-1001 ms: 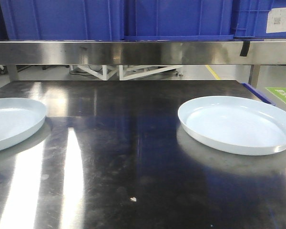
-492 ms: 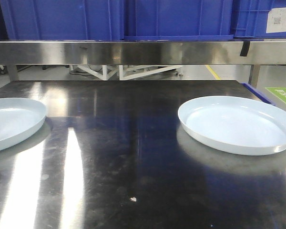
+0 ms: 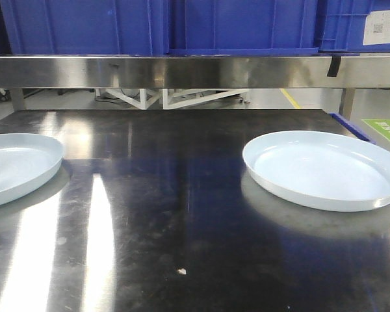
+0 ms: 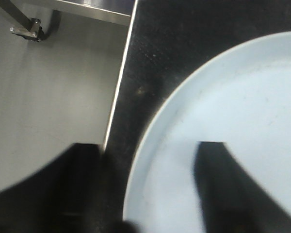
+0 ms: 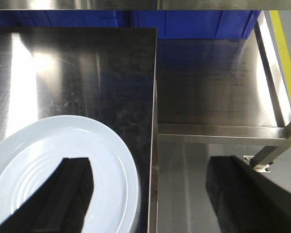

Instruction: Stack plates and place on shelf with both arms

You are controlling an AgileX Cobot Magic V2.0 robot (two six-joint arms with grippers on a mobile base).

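Observation:
Two pale bluish-white plates lie apart on the dark steel tabletop (image 3: pixel 182 195): the left plate (image 3: pixel 13 166) at the left edge and the right plate (image 3: pixel 322 169) at the right. No gripper shows in the front view. My left gripper (image 4: pixel 150 189) is open above the left plate (image 4: pixel 233 121), one prong over its inside and the other beyond its left rim, over the table's edge. My right gripper (image 5: pixel 150 194) is open above the right plate (image 5: pixel 48 165), one prong over its inside and the other past the table's right edge. The shelf rail (image 3: pixel 195 70) runs across the back.
Blue crates (image 3: pixel 240 26) stand on the shelf above the rail. In the right wrist view a lower stainless surface (image 5: pixel 213 87) with a rail lies beside the table's right edge, with blue crates (image 5: pixel 199 24) behind it. Grey floor (image 4: pixel 48 97) lies left of the table.

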